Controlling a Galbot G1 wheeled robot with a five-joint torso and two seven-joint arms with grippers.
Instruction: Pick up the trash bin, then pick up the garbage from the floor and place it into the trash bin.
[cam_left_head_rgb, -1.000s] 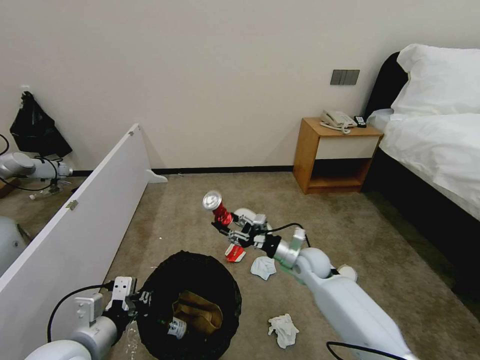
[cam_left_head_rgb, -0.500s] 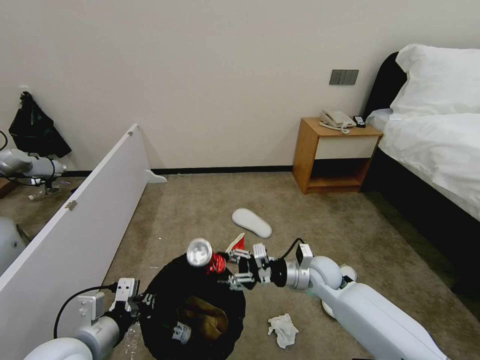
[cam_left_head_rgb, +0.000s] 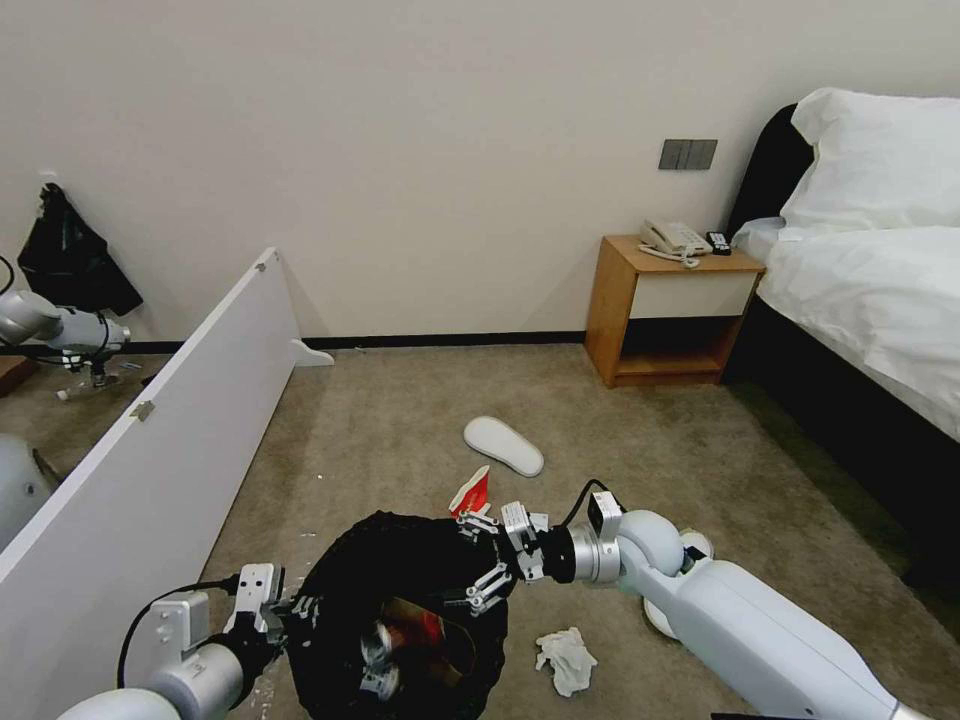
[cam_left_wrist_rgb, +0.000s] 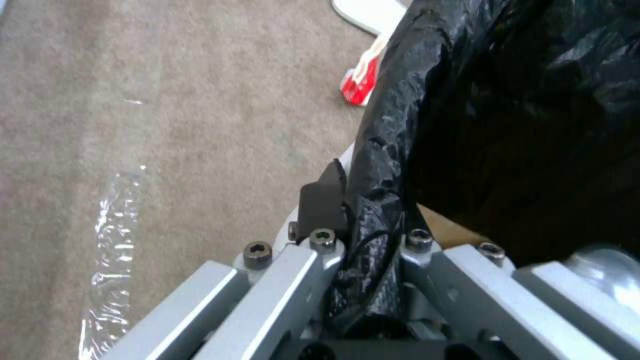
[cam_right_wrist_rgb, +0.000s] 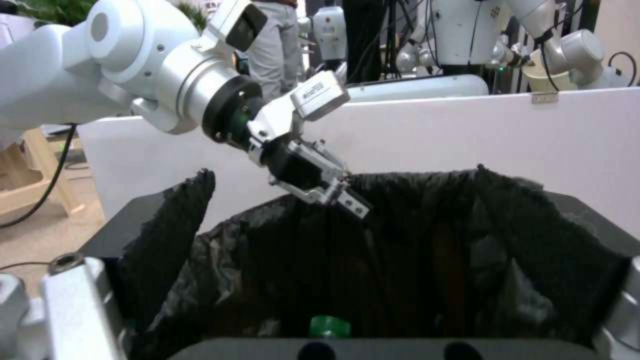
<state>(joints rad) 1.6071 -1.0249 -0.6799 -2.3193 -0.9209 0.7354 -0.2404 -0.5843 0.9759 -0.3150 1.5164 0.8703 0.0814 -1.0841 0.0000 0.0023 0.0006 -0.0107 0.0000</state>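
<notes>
The left tool (cam_left_head_rgb: 293, 612) is pressed together on the rim of the trash bin (cam_left_head_rgb: 330, 570), pinching the black bag (cam_left_wrist_rgb: 387, 165) folded over it; the right wrist view shows the same clamp (cam_right_wrist_rgb: 347, 197) on the bin's far edge. The right tool (cam_left_head_rgb: 478, 560) hangs over the opposite rim with its fingers (cam_left_head_rgb: 492, 580) spread and nothing between them. Below it, inside the bin, lie the red can (cam_left_head_rgb: 420, 625) and a green-capped bottle (cam_right_wrist_rgb: 329, 326). On the carpet just behind the right tool sits a red-and-white carton (cam_left_head_rgb: 470, 494), with a white slipper (cam_left_head_rgb: 503, 445) farther behind it. A crumpled white tissue (cam_left_head_rgb: 566, 660) lies beside the right arm, near the bin.
</notes>
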